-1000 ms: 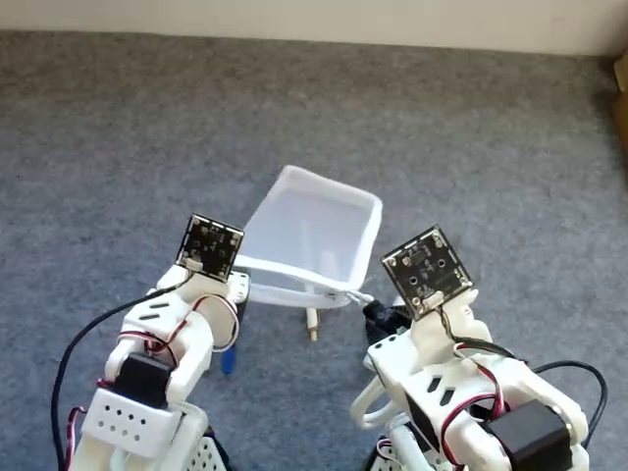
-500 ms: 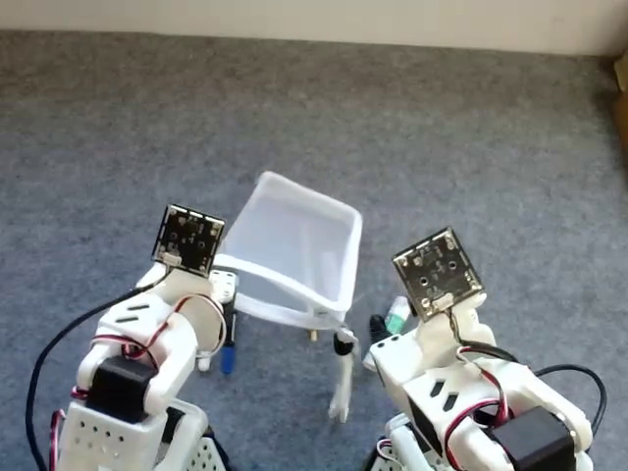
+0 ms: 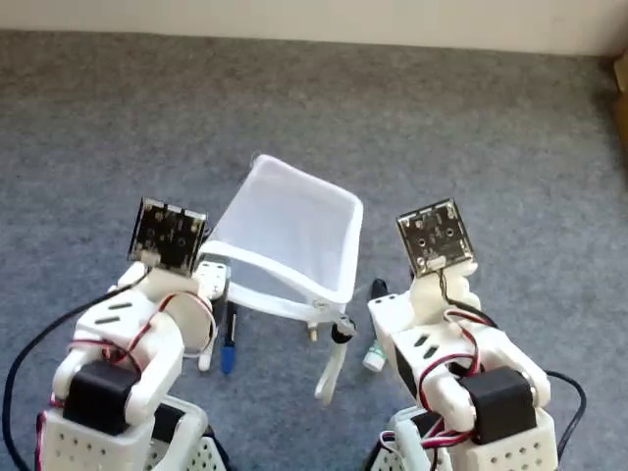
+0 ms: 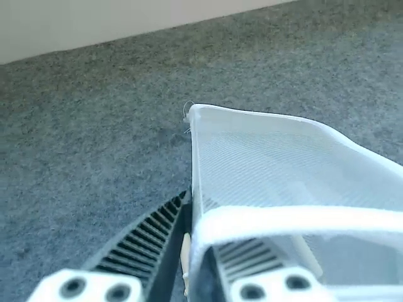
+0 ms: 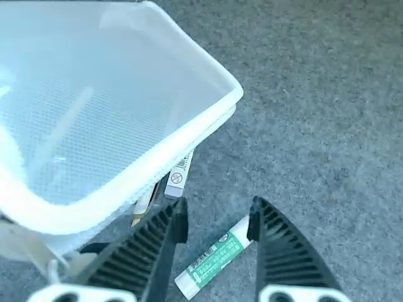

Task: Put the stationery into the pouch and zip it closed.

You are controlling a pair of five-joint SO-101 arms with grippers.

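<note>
left gripper (image 4: 199, 221) clamps the white mesh pouch (image 4: 271, 157) to hold it open; right gripper (image 5: 218, 214), spread apart, straddles the green-white glue stick (image 5: 211, 264).

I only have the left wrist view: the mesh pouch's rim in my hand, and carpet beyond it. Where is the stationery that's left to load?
Observer: A green-and-white glue stick lies on the carpet, just outside a corner of the pouch mouth.
Operator: Is the right hand on it?
Observer: No. The right hand hangs open over it, one finger to each side of the near end.
Operator: Anything closer to my arm?
Observer: Yes, a blue pen lies on the carpet beside the left arm, outside the pouch.
</note>
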